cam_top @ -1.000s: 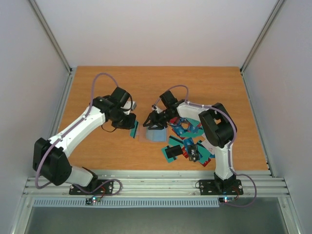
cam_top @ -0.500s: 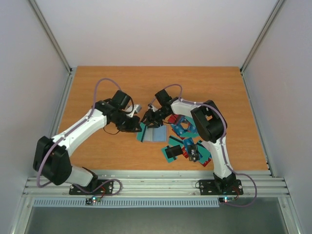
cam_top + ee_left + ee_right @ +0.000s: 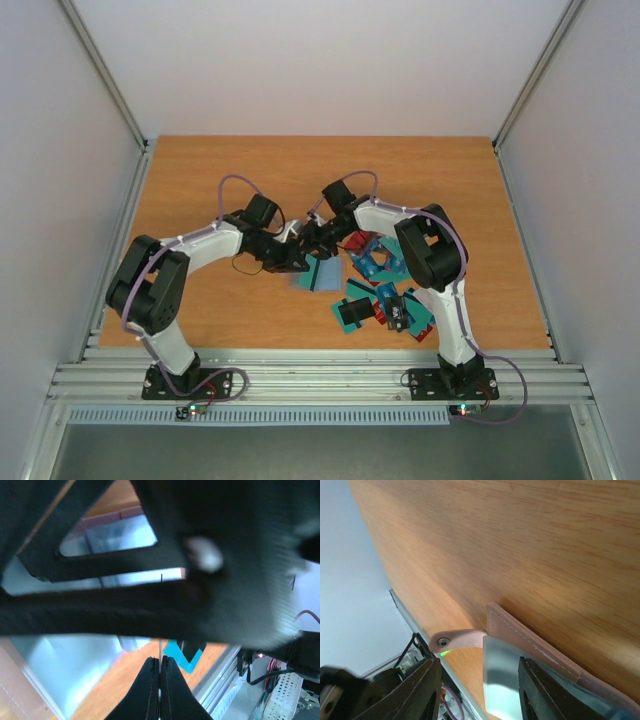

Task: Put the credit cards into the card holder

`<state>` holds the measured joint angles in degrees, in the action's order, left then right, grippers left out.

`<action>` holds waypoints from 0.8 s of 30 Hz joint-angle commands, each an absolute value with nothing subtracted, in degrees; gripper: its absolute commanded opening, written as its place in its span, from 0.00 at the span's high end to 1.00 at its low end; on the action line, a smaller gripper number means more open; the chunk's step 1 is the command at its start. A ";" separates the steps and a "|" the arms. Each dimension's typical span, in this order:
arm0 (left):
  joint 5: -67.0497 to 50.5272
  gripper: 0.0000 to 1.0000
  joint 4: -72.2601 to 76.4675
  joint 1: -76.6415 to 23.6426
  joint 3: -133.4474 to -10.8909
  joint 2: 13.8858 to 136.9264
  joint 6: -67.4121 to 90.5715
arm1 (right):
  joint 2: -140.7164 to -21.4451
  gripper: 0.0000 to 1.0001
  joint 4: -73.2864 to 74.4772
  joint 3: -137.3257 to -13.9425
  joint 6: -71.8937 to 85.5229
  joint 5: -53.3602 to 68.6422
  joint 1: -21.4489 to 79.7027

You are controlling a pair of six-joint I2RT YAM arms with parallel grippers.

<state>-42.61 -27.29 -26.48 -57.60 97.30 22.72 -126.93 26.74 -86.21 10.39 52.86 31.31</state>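
Left gripper (image 3: pixel 160 661): pinched shut on a thin teal card (image 3: pixel 322 269), seen edge-on.
Right gripper (image 3: pixel 479 672): spread open, card holder (image 3: pixel 532 637) edge between its fingers.
Place: middle of worktop (image 3: pixel 200 180).

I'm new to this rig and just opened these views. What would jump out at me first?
Both arms meet mid-table: the left gripper and right gripper crowd over the card holder, with a teal card right at it. Right of them lies a jumbled heap of credit cards, mostly teal. The right wrist view shows the holder's tan stitched edge close up.
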 commanded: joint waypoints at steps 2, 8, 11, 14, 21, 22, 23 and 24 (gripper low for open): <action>-45.50 1.00 -19.95 -24.88 -57.14 101.41 21.68 | -128.51 0.56 28.85 -88.91 9.59 55.49 30.59; -45.27 1.00 -17.49 -22.74 -55.94 102.92 19.96 | -128.27 0.57 31.07 -90.79 8.61 55.97 29.68; -46.09 1.00 -14.51 -21.78 -55.19 103.41 20.90 | -127.47 0.57 32.96 -91.46 7.57 55.58 28.92; -46.35 1.00 -12.92 -21.16 -55.08 104.20 21.59 | -125.55 0.57 33.41 -90.73 7.18 54.24 27.81; -46.46 1.00 -8.36 -20.15 -54.14 105.60 23.08 | -118.07 0.57 34.67 -82.15 4.36 51.17 25.76; -46.59 1.00 -7.91 -20.13 -54.14 105.89 23.17 | -116.68 0.58 34.71 -80.25 3.98 50.60 25.42; -46.71 1.00 -7.65 -20.06 -54.21 106.21 23.24 | -114.74 0.58 34.78 -78.09 3.36 50.02 25.05; -46.68 1.00 -7.47 -20.04 -54.35 106.59 23.32 | -113.27 0.59 34.74 -75.92 3.06 49.55 24.49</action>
<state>-45.74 -12.71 -20.53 -54.61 105.03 22.74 -119.83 32.84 -81.60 6.09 51.83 25.65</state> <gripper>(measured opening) 0.021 0.421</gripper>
